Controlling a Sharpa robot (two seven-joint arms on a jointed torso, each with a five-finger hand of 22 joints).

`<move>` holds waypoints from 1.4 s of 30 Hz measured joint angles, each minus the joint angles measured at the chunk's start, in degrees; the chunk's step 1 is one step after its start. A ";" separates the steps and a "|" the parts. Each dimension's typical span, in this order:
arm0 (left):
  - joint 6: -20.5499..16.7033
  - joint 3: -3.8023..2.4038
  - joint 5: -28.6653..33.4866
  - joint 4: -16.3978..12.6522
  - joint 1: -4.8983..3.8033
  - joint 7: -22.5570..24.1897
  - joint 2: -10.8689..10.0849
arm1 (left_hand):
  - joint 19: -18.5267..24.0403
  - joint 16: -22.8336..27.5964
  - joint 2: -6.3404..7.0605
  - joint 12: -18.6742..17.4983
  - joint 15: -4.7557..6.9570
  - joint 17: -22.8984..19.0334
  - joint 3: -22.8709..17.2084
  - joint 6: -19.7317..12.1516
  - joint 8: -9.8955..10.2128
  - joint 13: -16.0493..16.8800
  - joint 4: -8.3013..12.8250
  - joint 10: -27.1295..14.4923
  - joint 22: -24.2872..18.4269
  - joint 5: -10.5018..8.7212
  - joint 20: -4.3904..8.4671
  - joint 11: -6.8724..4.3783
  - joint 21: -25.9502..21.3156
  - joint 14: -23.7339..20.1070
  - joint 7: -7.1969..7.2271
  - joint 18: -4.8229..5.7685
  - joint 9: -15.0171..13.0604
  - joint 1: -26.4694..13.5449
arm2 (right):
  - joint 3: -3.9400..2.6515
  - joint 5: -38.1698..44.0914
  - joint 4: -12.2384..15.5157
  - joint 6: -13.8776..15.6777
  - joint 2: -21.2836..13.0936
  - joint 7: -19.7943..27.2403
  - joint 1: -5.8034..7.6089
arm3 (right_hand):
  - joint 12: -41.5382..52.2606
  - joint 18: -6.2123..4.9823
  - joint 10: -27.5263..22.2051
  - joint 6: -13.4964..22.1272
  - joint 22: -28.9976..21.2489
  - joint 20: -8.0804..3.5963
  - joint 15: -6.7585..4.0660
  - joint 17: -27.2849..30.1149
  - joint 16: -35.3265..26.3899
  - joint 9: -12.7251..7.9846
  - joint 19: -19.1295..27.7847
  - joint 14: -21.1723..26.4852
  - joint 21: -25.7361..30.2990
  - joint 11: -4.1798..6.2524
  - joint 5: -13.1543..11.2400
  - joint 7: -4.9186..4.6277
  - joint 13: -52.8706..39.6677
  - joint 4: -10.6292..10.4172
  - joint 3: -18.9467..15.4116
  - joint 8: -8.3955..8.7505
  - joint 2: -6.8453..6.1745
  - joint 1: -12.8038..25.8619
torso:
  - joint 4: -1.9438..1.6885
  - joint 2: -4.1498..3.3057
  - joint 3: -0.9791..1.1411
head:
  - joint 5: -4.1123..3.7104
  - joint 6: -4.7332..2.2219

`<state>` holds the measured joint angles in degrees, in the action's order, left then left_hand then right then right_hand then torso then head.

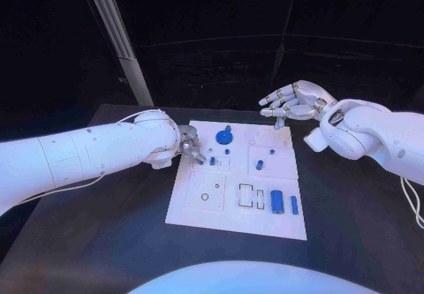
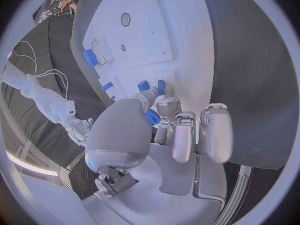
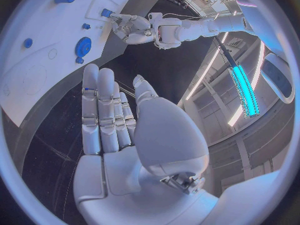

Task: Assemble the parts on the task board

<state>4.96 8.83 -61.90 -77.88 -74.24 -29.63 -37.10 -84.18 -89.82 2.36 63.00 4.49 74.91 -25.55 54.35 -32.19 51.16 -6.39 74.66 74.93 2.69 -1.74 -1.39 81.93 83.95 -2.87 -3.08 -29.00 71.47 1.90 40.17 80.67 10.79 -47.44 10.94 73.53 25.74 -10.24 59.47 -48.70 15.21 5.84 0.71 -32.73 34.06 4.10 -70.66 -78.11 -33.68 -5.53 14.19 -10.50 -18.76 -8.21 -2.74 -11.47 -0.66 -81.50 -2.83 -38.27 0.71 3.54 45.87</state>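
The white task board (image 1: 230, 215) lies mid-table. My left hand (image 1: 187, 147) is at its left edge, fingers curled down. Thumb and a finger pinch a small blue part (image 1: 200, 161) standing in the board, also visible in the left wrist view (image 2: 145, 85). A second small part (image 1: 212, 160) stands right beside it. A blue gear (image 1: 224, 136) sits just beyond that hand. My right hand (image 1: 291, 101) hovers above the board's far edge, holding nothing. In the right wrist view (image 3: 119, 130) its fingers are straight and the thumb is apart.
A blue cylinder (image 1: 277, 201) and a thin blue pin (image 1: 294, 204) lie at the board's near right, next to rectangular slots (image 1: 250, 195). More small blue parts (image 1: 259, 164) stand mid-board. Black table (image 1: 106, 233) surrounds the board.
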 measured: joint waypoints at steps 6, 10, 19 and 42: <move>-0.02 0.27 -0.06 0.06 -0.07 -0.03 0.04 | 0.00 0.00 -0.01 0.00 0.00 0.00 0.00 -0.02 0.00 0.00 0.00 0.07 0.00 0.00 0.00 0.08 0.00 0.00 -0.02 0.00 -0.24 0.00 | 0.00 0.00 0.13 -0.02 0.01 0.01 0.00 | 0.00 0.00 0.00 0.00 0.00 0.00 0.00 0.00 0.00 0.00 0.00 0.00 0.00 0.00 0.00 0.00 -0.01 0.00 0.00 0.00 0.00 0.00 | 0.00 0.00 0.07 | 0.04 -0.07; -0.01 0.33 -0.07 0.05 -0.10 -0.03 0.04 | 0.00 0.00 -0.01 0.00 0.00 0.00 -0.25 -0.09 0.00 0.00 -0.24 0.07 0.00 -0.02 0.00 0.08 0.00 0.00 -0.09 0.00 -0.21 0.00 | 0.00 0.00 0.23 -0.04 0.00 0.01 0.00 | 0.00 0.01 0.00 0.00 0.00 0.00 0.00 0.00 0.00 0.00 0.00 0.00 0.00 0.00 0.00 0.00 -0.01 0.00 0.00 0.00 0.00 0.00 | 0.00 -0.01 0.03 | 0.02 -0.04; 0.20 0.41 -0.11 0.24 -0.13 -0.04 0.15 | 0.00 0.00 2.24 0.00 0.00 0.00 -3.30 0.35 -0.99 0.09 1.87 0.52 0.00 0.05 0.00 -0.33 0.27 0.00 0.33 0.00 -0.60 -2.95 | 0.00 0.00 0.32 -0.07 -0.06 0.01 0.00 | 0.00 0.00 0.00 0.00 -0.04 0.00 0.00 0.01 0.00 0.00 0.00 0.00 0.00 0.00 0.00 0.00 -0.01 0.00 0.00 0.00 0.00 0.00 | 0.02 -0.01 0.01 | -0.04 -0.07; 0.90 0.54 -0.07 3.11 -0.07 -0.18 2.10 | 0.20 0.00 4.34 0.25 0.43 0.00 -3.75 1.67 -2.06 0.04 1.05 0.83 0.00 0.47 0.21 -0.65 0.54 0.00 1.24 0.01 -0.47 -8.05 | 0.00 0.00 0.40 -0.23 -0.02 -0.03 0.00 | 0.00 0.00 0.00 0.00 -0.03 0.00 0.00 0.01 0.00 0.00 0.00 0.00 0.00 0.00 0.00 0.00 0.07 0.00 0.00 0.00 0.00 0.00 | 0.07 -0.05 -0.03 | -0.33 0.12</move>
<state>5.86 9.37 -61.97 -74.77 -74.30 -29.81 -35.00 -83.97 -89.82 6.70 63.25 4.92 74.91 -29.30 56.02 -34.26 51.21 -5.34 75.49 74.93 3.16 -1.54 -2.04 82.47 83.94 -1.63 -3.08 -29.47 63.42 1.90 40.17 81.07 10.57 -47.47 10.91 73.53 25.74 -10.24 59.47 -48.70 15.18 5.84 0.71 -32.72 34.05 4.10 -70.66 -78.11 -33.68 -5.53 14.19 -10.50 -18.69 -8.21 -2.74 -11.47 -0.66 -81.50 -2.77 -38.33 0.68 3.21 45.99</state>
